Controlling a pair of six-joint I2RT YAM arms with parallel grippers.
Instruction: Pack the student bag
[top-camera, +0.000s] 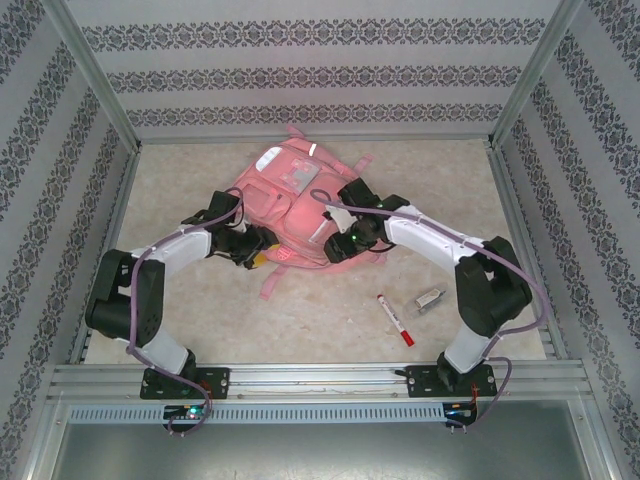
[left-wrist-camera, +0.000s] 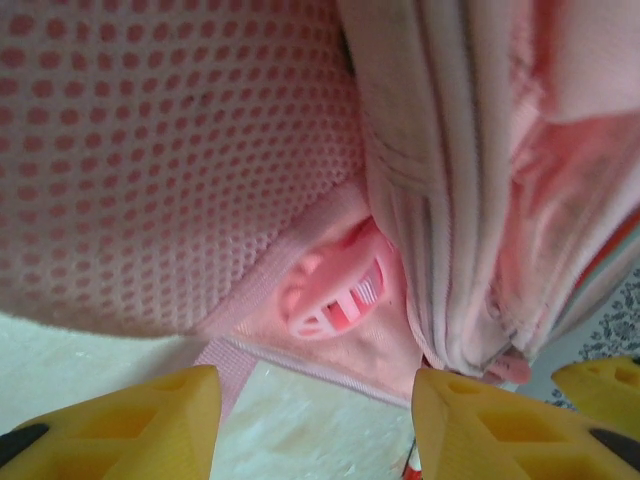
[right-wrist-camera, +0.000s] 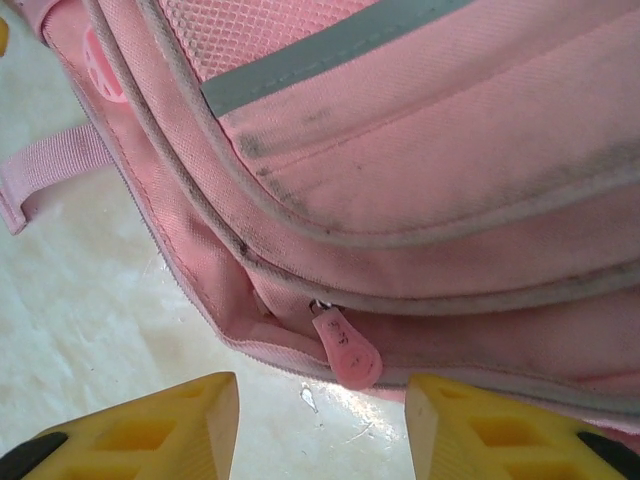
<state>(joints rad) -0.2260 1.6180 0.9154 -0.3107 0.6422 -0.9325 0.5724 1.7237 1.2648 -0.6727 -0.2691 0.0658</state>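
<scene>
The student bag (top-camera: 290, 195), a big pink backpack with silver strips, lies flat mid-table. My left gripper (top-camera: 256, 250) sits at its near left edge, open, yellow fingers (left-wrist-camera: 120, 425) apart over bare table, just short of the bag's mesh side pocket and a pink strap buckle (left-wrist-camera: 335, 295). My right gripper (top-camera: 340, 245) is at the bag's near right edge, open; between its yellow fingertips (right-wrist-camera: 160, 430) hangs a pink zipper pull (right-wrist-camera: 348, 350), free of both pads. The zipper there looks closed. A grey reflective strip (right-wrist-camera: 320, 50) runs above.
A red-capped marker (top-camera: 395, 320) and a small clear plastic pack (top-camera: 430, 299) lie on the table right of centre, near my right arm. A loose pink strap (top-camera: 270, 285) trails from the bag toward the near edge. Patterned walls enclose the table.
</scene>
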